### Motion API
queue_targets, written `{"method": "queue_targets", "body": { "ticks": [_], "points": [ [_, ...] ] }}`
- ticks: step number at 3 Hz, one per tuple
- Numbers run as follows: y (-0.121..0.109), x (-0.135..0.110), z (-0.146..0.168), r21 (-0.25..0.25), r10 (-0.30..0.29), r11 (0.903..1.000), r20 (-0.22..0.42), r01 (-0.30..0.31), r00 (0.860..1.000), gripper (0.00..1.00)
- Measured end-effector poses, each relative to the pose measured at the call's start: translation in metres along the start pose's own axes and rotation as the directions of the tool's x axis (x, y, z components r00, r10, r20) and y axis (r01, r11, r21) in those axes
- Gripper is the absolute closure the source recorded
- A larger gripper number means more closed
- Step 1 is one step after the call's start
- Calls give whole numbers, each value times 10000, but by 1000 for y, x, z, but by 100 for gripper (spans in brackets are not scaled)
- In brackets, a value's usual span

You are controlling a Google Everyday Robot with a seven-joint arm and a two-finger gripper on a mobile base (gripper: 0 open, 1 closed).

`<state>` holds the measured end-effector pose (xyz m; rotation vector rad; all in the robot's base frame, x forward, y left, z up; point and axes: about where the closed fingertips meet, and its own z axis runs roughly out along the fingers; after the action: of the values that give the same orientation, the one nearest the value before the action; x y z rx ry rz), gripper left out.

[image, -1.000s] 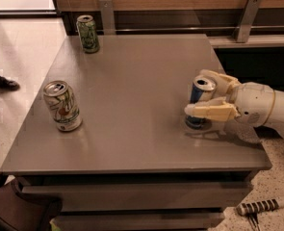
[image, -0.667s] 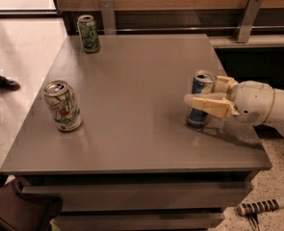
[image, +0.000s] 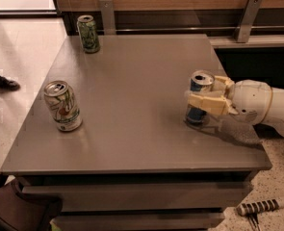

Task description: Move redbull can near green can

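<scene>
The redbull can point(image: 198, 100), slim, blue and silver, stands upright near the table's right edge. My gripper point(image: 205, 96) reaches in from the right and its pale fingers point(image: 206, 102) are shut around the can's middle. The green can point(image: 88, 33), dark green with a pale swirly pattern, stands at the far left corner of the table, far from the gripper.
A mostly white can with green and orange swirls point(image: 63, 106) stands at the table's left front. The grey table point(image: 132, 90) backs onto a wooden wall with metal brackets. A person's shoes point(image: 2, 82) are on the floor at left. A striped tool point(image: 262, 207) lies on the floor at lower right.
The gripper and the redbull can have shifted slightly left across the table. The fingers have closed in on the can. The other two cans have not moved.
</scene>
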<state>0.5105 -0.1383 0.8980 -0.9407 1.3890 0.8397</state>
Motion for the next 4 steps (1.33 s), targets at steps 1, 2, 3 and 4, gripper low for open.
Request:
{"method": "queue_targets", "body": {
  "ticks": [1, 2, 3, 4],
  "points": [
    [0, -4, 3, -53, -5, 10000, -69, 5, 10000, 100],
    [-9, -6, 5, -118, 117, 9999, -170, -119, 9998, 100],
    [-49, -55, 24, -50, -213, 9998, 61, 214, 9998, 100],
    [-85, -118, 57, 280, -762, 9968, 401, 751, 9963, 100]
  ]
}}
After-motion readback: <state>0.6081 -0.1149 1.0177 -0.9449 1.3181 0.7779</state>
